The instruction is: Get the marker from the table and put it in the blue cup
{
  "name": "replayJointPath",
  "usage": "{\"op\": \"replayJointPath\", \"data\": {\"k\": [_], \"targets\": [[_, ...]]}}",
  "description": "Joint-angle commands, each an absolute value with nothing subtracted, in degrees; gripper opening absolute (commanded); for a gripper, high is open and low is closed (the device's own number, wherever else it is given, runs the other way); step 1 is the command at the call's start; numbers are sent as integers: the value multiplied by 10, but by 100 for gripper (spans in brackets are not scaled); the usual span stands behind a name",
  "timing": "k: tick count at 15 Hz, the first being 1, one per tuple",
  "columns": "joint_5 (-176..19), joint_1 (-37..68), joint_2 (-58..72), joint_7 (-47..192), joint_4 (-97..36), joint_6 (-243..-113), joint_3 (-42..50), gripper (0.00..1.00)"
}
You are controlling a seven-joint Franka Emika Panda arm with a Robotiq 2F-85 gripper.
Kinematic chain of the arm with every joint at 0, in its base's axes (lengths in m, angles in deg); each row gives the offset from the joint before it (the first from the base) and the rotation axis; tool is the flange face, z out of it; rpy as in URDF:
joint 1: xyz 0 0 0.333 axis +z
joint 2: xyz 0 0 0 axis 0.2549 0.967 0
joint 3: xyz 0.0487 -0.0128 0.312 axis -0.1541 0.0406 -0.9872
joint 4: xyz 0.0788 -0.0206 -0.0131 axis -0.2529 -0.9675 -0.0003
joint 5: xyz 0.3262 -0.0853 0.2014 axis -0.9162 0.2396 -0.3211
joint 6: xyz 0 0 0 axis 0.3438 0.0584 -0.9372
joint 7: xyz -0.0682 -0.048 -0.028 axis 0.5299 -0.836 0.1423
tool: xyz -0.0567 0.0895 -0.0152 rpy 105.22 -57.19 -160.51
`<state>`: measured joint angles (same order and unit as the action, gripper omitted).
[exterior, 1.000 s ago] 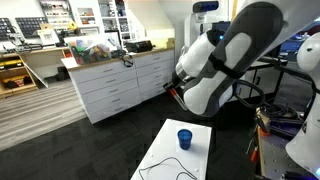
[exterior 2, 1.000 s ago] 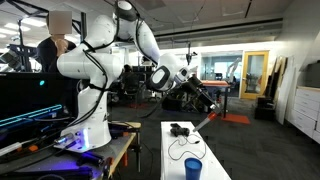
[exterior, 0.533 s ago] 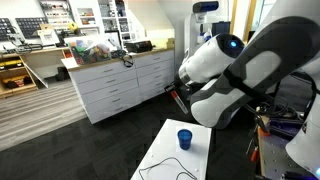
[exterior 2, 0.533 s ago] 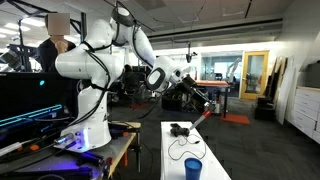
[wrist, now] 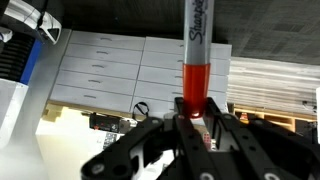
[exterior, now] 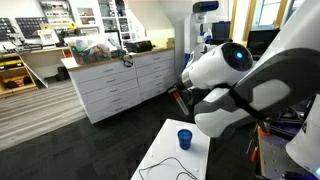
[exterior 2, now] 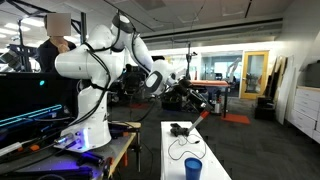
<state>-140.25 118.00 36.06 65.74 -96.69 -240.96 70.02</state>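
Marker (wrist: 196, 55) projecting from gripper (wrist: 196, 110), jaws clamping its red section; gripper hanging above table (exterior 2: 216, 152), cup (exterior 2: 193, 169) standing upright on it.

The marker (wrist: 196, 55) runs off the wrist view at 12 o'clock, its lower end buried between the fingers of the gripper (wrist: 196, 112). In an exterior view, the table (exterior: 165, 152) is cropped at 6 o'clock.

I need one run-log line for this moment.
gripper: shut on marker | marker: off table | blue cup: upright on table | marker in cup: not yet
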Motion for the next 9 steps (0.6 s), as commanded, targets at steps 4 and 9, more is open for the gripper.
{"op": "replayJointPath", "data": {"k": [4,9], "targets": [[-1464,1162,423,595,-964,-2410,643,7],[-1499,1134,463,572,-942,-2410,600,7]]}}
